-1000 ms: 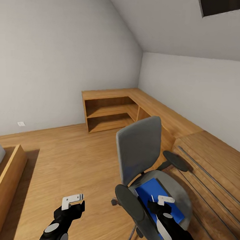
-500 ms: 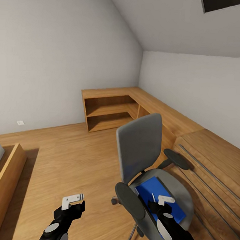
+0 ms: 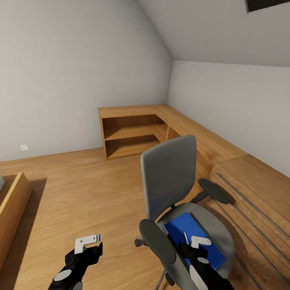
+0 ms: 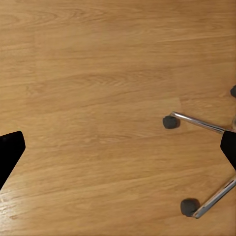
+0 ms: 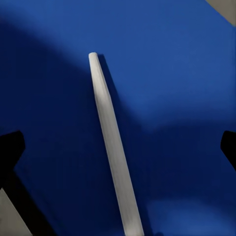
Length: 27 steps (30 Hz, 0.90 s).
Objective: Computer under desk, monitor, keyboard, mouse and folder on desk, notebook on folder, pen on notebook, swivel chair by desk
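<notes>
From the head we see the right gripper [image 3: 197, 244] over the folder [image 3: 180, 227] on the swivel chair [image 3: 168, 177]; its wrist view resolves the pen [image 5: 112, 147] between spread fingers, and the left gripper [image 3: 87, 241] is likewise spread above floor [image 4: 98, 98].

You've got warm wood planks on the floor [image 3: 85, 188], smooth with a soft sheen and visible grain in the left wrist view. The corner shelf unit [image 3: 133, 133] and the chest [image 3: 253, 200] at lower right look like the same honey wood, with long metal bar handles [image 3: 253, 206] on the chest. The swivel chair [image 3: 176, 199] has matt grey cloth padding, matt black plastic armrests and shiny chrome legs [image 4: 196, 123]. The folder [image 5: 162, 73] reads smooth, flat blue. The pen [image 5: 110, 142] looks like matt white plastic. Walls are plain matt grey.
</notes>
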Tool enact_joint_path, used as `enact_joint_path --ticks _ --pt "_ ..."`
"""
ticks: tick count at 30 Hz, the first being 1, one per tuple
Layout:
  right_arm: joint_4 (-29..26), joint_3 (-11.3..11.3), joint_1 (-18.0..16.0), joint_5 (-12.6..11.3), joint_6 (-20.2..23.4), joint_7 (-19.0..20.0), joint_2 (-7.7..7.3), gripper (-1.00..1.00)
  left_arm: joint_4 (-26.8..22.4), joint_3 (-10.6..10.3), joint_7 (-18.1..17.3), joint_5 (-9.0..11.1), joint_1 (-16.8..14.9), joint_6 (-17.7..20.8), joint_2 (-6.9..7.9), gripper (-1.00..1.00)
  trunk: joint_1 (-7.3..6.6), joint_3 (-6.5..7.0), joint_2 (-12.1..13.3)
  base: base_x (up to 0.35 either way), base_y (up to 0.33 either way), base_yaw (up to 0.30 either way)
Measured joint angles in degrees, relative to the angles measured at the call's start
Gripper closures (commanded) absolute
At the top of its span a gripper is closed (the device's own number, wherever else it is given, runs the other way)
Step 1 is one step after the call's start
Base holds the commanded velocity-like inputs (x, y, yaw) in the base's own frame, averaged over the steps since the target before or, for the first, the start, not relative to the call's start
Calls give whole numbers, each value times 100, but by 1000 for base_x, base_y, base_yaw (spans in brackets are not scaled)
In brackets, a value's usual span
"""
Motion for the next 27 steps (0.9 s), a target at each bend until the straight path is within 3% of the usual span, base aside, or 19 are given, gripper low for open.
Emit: enact_joint_path --ticks 7,16,23,27 --pt "0 0 2 -1 5 0 -3 -100 0 -4 6 0 1 0 0 -100 109 -89 -199 0 0 0" --pt "0 0 1 0 3 0 -3 -100 0 -4 9 -1 0 0 0 -100 110 -90 -201 0 0 0" --pt "-14 -3 -3 60 4 -11 -2 -100 0 -4 9 -6 2 -6 0 -100 262 -214 -481 0 0 0" --pt "-17 -6 -2 55 0 -10 -2 -100 6 -4 9 -1 5 -4 0 -100 263 -215 -482 0 0 0"
